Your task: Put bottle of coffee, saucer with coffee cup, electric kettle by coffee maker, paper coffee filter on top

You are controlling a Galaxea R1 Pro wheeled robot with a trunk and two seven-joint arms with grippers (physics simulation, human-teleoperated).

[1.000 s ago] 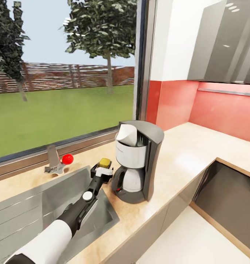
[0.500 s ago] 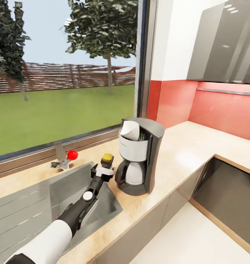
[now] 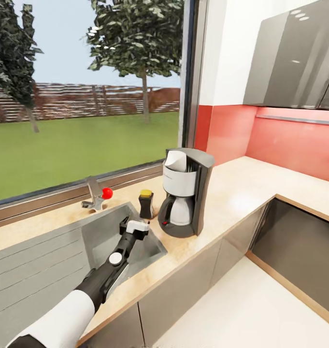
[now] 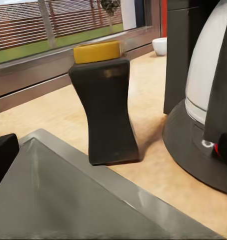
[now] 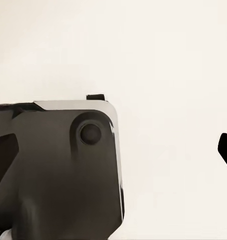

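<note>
one bottle of coffee (image 3: 146, 204) upright on desk (image 3: 232, 193), beside one coffee maker (image 3: 186, 198); left end effector (image 3: 134, 227) empty, jaws apart.

A home kitchen: wood-grain countertop (image 3: 241, 193) with inset sink (image 3: 48, 256), grey cabinets (image 3: 193, 285), red backsplash (image 3: 290, 150), coffee maker (image 3: 186, 191), window (image 3: 87, 96) onto a lawn.

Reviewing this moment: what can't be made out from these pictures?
- Left gripper: head view sees it from behind, so whether it is open is unclear there; the left wrist view catches two dark fingers, wide apart.
- Right gripper: right wrist view is too close to read.
- Bottle: label not visible.
- Coffee maker: cut off by the left wrist view's edge.
- White rounded thing behind it: mostly hidden.
</note>
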